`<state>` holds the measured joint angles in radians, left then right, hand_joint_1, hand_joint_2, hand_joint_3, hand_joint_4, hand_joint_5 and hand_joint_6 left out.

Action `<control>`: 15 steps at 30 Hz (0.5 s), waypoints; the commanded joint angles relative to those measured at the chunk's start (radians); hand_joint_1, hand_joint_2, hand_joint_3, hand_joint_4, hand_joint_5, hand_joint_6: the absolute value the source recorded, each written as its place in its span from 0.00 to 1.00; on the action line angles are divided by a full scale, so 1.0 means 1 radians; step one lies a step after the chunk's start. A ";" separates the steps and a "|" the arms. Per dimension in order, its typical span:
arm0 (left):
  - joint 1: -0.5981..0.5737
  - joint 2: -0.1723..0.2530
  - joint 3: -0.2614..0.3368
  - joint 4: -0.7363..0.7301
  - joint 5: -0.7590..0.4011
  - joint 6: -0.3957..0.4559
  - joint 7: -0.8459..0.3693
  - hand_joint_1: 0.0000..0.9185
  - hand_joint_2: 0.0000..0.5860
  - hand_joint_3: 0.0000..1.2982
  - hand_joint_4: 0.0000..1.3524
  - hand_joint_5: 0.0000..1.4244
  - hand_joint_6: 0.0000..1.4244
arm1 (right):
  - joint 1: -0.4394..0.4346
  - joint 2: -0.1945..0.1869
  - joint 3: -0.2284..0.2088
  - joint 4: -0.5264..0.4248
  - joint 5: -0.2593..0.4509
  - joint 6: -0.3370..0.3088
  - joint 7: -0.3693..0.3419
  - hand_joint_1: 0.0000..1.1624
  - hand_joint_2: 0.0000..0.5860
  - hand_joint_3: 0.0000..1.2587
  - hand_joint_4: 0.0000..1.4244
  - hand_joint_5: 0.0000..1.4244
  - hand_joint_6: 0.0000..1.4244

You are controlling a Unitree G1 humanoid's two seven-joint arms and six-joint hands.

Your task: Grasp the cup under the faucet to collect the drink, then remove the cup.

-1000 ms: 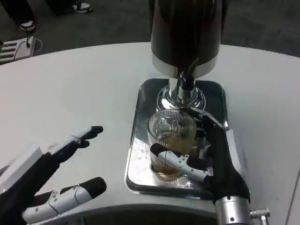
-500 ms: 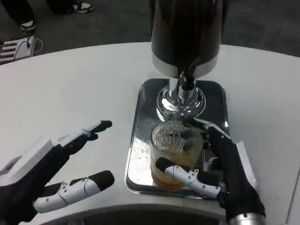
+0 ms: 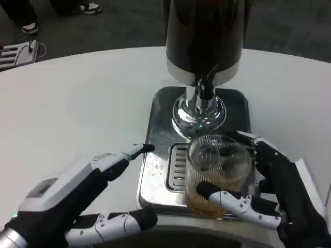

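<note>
The dispenser [image 3: 204, 46] is looming over the far end of the tray [image 3: 155, 155], blocking any reach from behind. Wide white bench [image 3: 77, 103] is lying open to the dispenser's left. The left robot hand [image 3: 88, 201] is crowding the tray's near-left corner.

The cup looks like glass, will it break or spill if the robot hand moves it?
The cup looks like ribbed clear glass, so probably stiff, breakable and a bit slippery. It holds amber drink, so tilting could slosh it. The right robot hand wraps around it, which likely keeps it steady.

white table [image 3: 77, 88] — round-edged | on it — silver tray [image 3: 155, 129]
</note>
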<state>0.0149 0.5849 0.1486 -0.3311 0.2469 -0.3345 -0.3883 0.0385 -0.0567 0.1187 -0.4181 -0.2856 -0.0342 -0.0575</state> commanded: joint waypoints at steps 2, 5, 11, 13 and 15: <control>0.059 -0.007 0.005 -0.060 0.012 0.007 0.013 0.00 0.18 0.09 0.04 0.07 0.05 | 0.066 -0.028 -0.024 -0.118 0.048 -0.002 0.058 0.77 0.54 0.81 0.88 0.96 1.00; 0.082 -0.006 0.015 -0.085 0.008 0.008 0.013 0.00 0.18 0.08 0.04 0.07 0.05 | 0.103 -0.049 -0.046 -0.163 0.071 0.001 0.089 0.77 0.54 0.81 0.88 0.97 1.00; 0.148 0.003 0.052 -0.148 -0.008 0.001 0.002 0.00 0.17 0.08 0.02 0.05 0.05 | 0.169 -0.100 -0.106 -0.237 0.117 -0.006 0.146 0.77 0.54 0.81 0.89 0.97 1.00; 0.162 0.007 0.063 -0.163 -0.012 0.001 -0.003 0.00 0.17 0.07 0.01 0.05 0.04 | 0.198 -0.121 -0.134 -0.272 0.141 -0.007 0.168 0.77 0.54 0.81 0.89 0.97 1.00; 0.169 0.009 0.071 -0.174 -0.013 0.004 -0.005 0.00 0.17 0.07 0.00 0.04 0.04 | 0.221 -0.137 -0.158 -0.302 0.160 -0.007 0.188 0.77 0.54 0.81 0.89 0.97 1.00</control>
<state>0.1642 0.5807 0.2014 -0.4846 0.2413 -0.3307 -0.3854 0.2376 -0.1787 -0.0165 -0.6637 -0.1608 -0.0269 0.1108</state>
